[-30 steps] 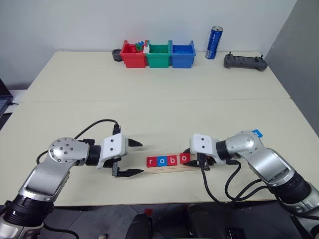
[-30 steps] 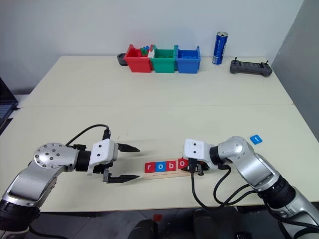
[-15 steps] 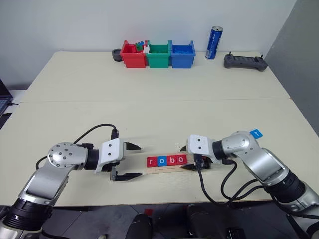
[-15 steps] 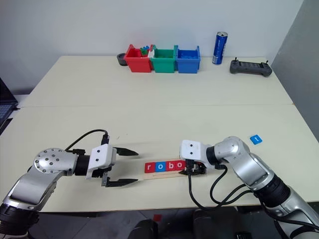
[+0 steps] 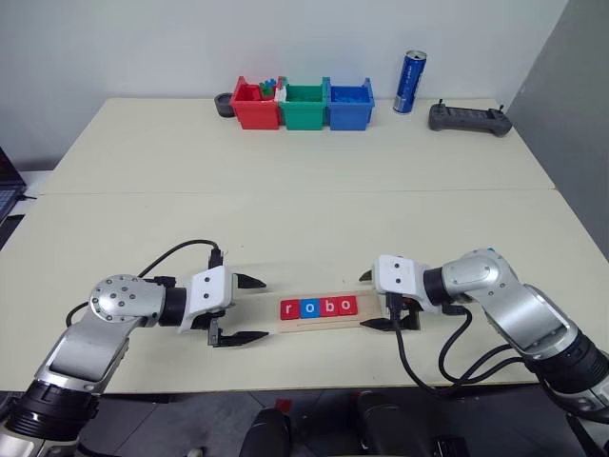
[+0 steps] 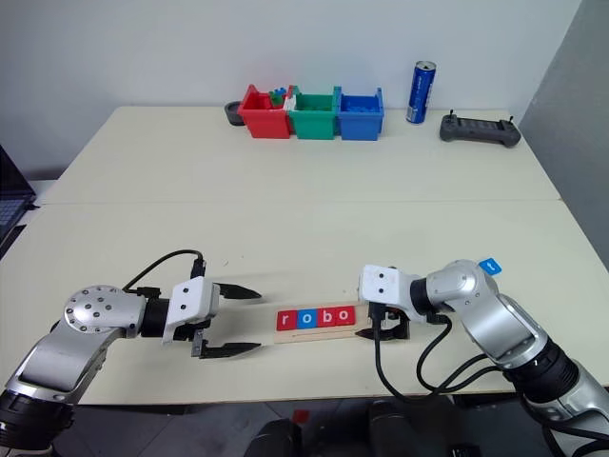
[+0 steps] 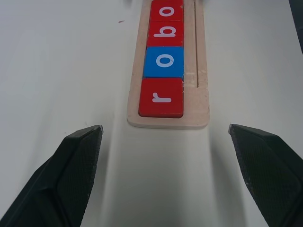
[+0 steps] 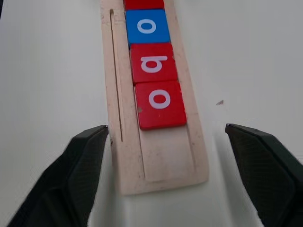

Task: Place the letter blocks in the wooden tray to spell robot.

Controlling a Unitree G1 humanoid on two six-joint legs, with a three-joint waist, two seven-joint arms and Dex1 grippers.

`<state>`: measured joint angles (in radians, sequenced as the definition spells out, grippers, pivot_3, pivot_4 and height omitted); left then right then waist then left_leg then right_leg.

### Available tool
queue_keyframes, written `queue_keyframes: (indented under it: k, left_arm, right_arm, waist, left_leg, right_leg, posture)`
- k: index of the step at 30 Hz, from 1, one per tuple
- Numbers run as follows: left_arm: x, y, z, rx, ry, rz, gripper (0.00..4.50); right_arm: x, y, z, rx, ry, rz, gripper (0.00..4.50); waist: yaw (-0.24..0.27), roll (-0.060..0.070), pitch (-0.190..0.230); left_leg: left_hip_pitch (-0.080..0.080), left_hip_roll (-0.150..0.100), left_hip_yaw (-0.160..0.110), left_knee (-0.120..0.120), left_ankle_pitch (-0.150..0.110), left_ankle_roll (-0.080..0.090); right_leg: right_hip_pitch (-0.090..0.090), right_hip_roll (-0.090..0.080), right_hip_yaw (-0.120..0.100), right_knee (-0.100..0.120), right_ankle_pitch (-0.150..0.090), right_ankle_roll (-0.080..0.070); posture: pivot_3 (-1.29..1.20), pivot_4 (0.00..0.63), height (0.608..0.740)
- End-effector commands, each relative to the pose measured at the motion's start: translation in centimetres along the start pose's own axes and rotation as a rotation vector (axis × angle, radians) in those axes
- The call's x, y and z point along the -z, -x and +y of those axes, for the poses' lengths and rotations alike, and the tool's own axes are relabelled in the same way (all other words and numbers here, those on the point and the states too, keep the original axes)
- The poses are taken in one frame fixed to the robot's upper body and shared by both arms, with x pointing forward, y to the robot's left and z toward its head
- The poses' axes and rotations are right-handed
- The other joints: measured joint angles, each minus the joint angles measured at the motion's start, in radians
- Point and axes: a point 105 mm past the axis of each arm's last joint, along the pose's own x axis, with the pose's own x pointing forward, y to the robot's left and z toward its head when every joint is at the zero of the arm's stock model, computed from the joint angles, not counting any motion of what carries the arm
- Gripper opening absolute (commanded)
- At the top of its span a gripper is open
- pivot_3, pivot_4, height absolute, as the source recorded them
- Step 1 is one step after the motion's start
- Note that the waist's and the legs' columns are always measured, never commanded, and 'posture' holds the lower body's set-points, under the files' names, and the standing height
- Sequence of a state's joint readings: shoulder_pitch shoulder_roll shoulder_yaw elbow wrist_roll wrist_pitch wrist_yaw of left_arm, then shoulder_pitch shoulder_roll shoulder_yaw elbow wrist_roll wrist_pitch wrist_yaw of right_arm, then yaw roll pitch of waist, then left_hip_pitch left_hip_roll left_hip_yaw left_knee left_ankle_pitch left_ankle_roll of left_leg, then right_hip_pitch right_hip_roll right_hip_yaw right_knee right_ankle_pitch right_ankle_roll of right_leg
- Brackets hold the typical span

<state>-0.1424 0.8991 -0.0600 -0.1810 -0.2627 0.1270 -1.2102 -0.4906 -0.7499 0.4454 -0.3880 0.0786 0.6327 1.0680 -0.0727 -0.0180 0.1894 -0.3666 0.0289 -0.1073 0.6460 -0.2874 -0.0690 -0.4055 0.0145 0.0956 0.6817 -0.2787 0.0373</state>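
The wooden tray (image 8: 165,158) lies near the table's front edge. Several letter blocks sit in it in a row: red r (image 5: 289,308), blue o (image 5: 308,307), red b (image 5: 327,307), red o (image 5: 346,306). The tray's right end is bare. A blue letter block (image 6: 488,266) lies on the table behind my right forearm. My left gripper (image 5: 266,308) stands open just left of the tray, pointing at its end. At the tray's right end my right gripper (image 5: 365,302) is open, one finger on each side, holding nothing.
Red (image 5: 255,103), green (image 5: 304,105) and blue (image 5: 348,103) bins stand at the back edge, with a small black dish (image 5: 223,105) on their left. A blue can (image 5: 410,82) and a black controller (image 5: 468,118) sit at the back right.
My right gripper has let go of the second red o block in the tray, opened, and drawn back a little to the right. The left gripper has moved down a little.
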Motion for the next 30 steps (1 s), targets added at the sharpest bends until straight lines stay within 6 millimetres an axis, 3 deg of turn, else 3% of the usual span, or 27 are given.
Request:
queue_keyframes:
  k: [1, 8, 9, 14, 21, 30]
  left_arm:
    - [-0.5, 0.3, 0.4, -0.019, -0.031, -0.009, 4.5]
    - [0.3, 0.4, 0.4, -0.02, -0.027, -0.004, 4.5]
    - [0.5, 0.4, 0.4, -0.02, -0.026, -0.003, 4.5]
    - [1.2, 0.3, 0.1, -0.019, -0.024, -0.007, 4.5]
    - [1.7, 0.3, -0.2, -0.02, -0.026, -0.004, 4.5]
    - [0.6, 0.0, -0.1, -0.021, -0.037, -0.013, 4.5]
  right_arm:
    - [-0.3, 0.5, -0.3, 0.03, 0.048, 0.003, 2.84]
    - [-0.1, 0.2, 0.1, 0.015, 0.044, 0.007, 0.25]
    - [0.1, 0.1, 0.2, 0.01, 0.046, 0.015, 0.04]
    - [0.7, -0.4, 0.1, 0.008, 0.071, 0.061, 0.04]
    - [-0.6, -1.2, -0.2, -0.009, 0.101, 0.039, 0.04]
    - [-1.6, -1.4, -0.1, -0.02, 0.107, 0.018, 0.04]
  waist:
    - [0.0, 0.0, 0.0]
    - [0.0, 0.0, 0.0]
    - [0.0, 0.0, 0.0]
    - [0.0, 0.0, 0.0]
    - [0.0, 0.0, 0.0]
    - [0.0, 0.0, 0.0]
  left_leg:
    - [0.0, 0.0, 0.0, 0.0, 0.0, 0.0]
    - [0.0, 0.0, 0.0, 0.0, 0.0, 0.0]
    - [0.0, 0.0, 0.0, 0.0, 0.0, 0.0]
    - [0.0, 0.0, 0.0, 0.0, 0.0, 0.0]
    - [0.0, 0.0, 0.0, 0.0, 0.0, 0.0]
    - [0.0, 0.0, 0.0, 0.0, 0.0, 0.0]
  right_leg:
    - [0.0, 0.0, 0.0, 0.0, 0.0, 0.0]
    - [0.0, 0.0, 0.0, 0.0, 0.0, 0.0]
    - [0.0, 0.0, 0.0, 0.0, 0.0, 0.0]
    - [0.0, 0.0, 0.0, 0.0, 0.0, 0.0]
    - [0.0, 0.0, 0.0, 0.0, 0.0, 0.0]
    - [0.0, 0.0, 0.0, 0.0, 0.0, 0.0]
  posture:
    - [0.0, 0.15, 0.74]
    - [0.0, 0.15, 0.74]
    - [0.0, 0.15, 0.74]
    - [0.0, 0.15, 0.74]
    - [0.0, 0.15, 0.74]
    - [0.0, 0.15, 0.74]
